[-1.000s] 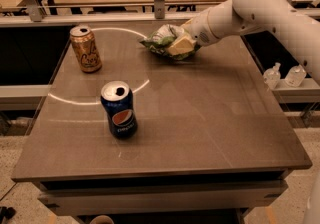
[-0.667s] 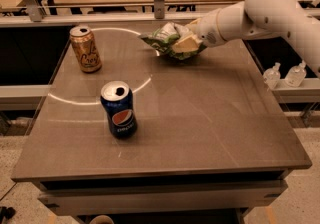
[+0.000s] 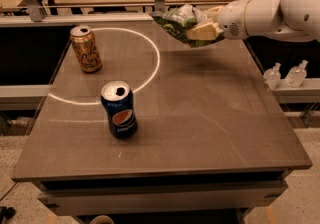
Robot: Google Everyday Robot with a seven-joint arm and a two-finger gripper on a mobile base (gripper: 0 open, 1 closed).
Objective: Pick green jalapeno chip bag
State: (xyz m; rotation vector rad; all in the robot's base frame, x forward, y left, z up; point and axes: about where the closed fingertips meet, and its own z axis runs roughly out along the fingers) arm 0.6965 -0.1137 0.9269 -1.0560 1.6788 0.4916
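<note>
Two cans on table (image 3: pixel 215 118): gold can (image 3: pixel 86 49), far left, script unreadable; blue can (image 3: pixel 119 109), Pepsi logo, nearer. Gripper (image 3: pixel 202 30) pinches green jalapeno chip bag (image 3: pixel 176 23) above far edge, well apart.

The arm (image 3: pixel 270 12) is smooth white, rounded, with a thin yellow wrist ring (image 3: pixel 245 17). Its gripper (image 3: pixel 206 22), over the far edge of the table (image 3: pixel 210 133), has cream fingers (image 3: pixel 201 32).

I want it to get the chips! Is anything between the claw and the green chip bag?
Nothing visible. The claw grips the green jalapeno chip bag above the table; the Pepsi can and gold can stand well apart.
</note>
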